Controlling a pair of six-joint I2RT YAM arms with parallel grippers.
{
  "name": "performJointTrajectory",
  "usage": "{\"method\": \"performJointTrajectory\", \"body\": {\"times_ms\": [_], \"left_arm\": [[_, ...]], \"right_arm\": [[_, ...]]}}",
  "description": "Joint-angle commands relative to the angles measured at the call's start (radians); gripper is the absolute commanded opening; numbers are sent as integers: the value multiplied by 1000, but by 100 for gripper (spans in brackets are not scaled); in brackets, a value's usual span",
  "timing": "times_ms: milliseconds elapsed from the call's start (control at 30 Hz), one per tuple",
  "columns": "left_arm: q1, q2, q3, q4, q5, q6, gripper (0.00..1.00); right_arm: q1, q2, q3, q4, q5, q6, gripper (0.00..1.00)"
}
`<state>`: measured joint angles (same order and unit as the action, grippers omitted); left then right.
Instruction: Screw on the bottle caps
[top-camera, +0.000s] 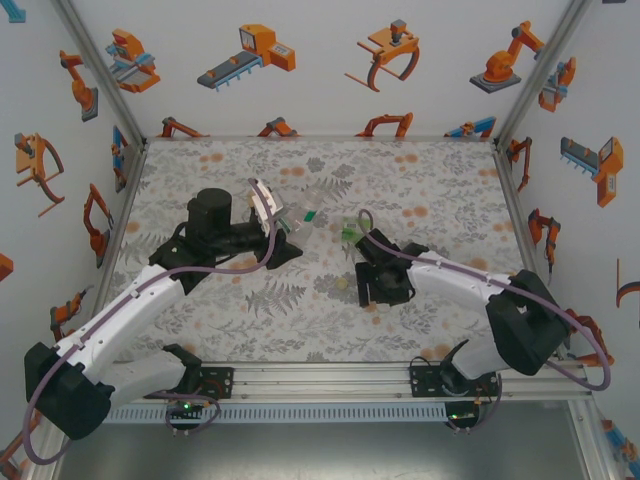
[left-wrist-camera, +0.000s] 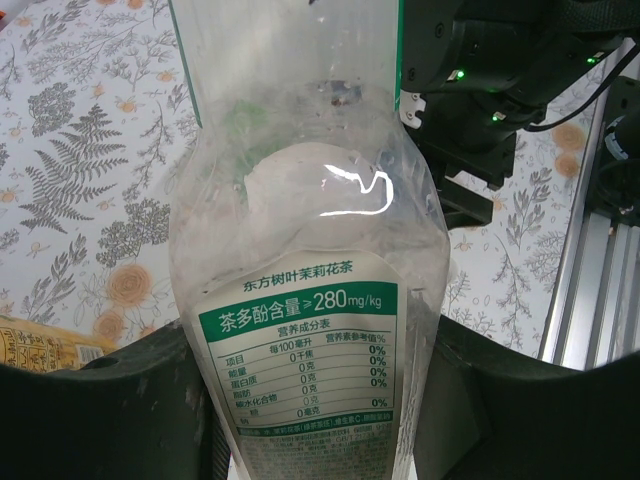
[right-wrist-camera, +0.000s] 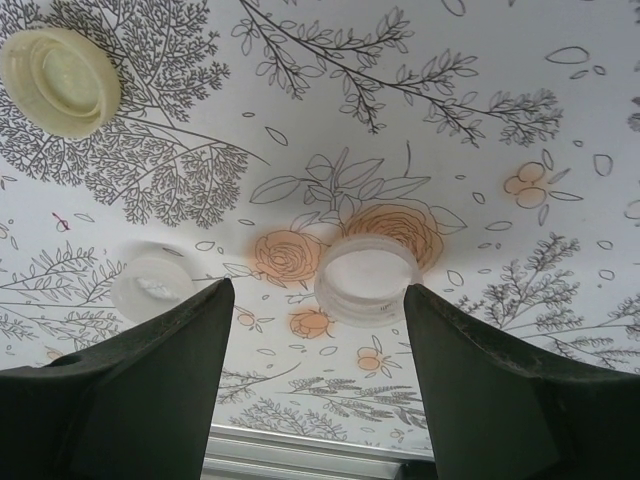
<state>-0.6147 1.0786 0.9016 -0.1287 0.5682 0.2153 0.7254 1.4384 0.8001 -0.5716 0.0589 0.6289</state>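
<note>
My left gripper (left-wrist-camera: 322, 405) is shut on a clear plastic bottle (left-wrist-camera: 310, 200) with a green and white label. The bottle runs away from the jaws toward the right arm. In the top view this gripper (top-camera: 270, 225) holds the bottle (top-camera: 292, 222) left of the table's middle. My right gripper (right-wrist-camera: 318, 292) is open and points down at the table. A translucent white cap (right-wrist-camera: 368, 282) lies open side up just ahead of its right finger, untouched. A second whitish cap (right-wrist-camera: 150, 285) sits partly behind the left finger. A pale yellow cap (right-wrist-camera: 60, 80) lies farther off, upper left.
The edge of a yellow-labelled item (left-wrist-camera: 40, 345) lies on the mat beside my left jaw. The right arm's wrist (left-wrist-camera: 500, 70) is close beyond the held bottle. Something green (top-camera: 350, 232) rests by the right arm. An aluminium rail (top-camera: 320, 375) borders the near table edge.
</note>
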Motion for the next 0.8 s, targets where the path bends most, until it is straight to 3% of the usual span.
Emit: {"method": "performJointTrajectory", "body": {"times_ms": [0, 767], "left_arm": [[-3, 1, 34, 1, 8, 6, 13], [-4, 14, 37, 1, 10, 3, 13]], "right_arm": [[9, -32, 27, -52, 48, 1, 64], [8, 29, -5, 9, 39, 0, 64]]}}
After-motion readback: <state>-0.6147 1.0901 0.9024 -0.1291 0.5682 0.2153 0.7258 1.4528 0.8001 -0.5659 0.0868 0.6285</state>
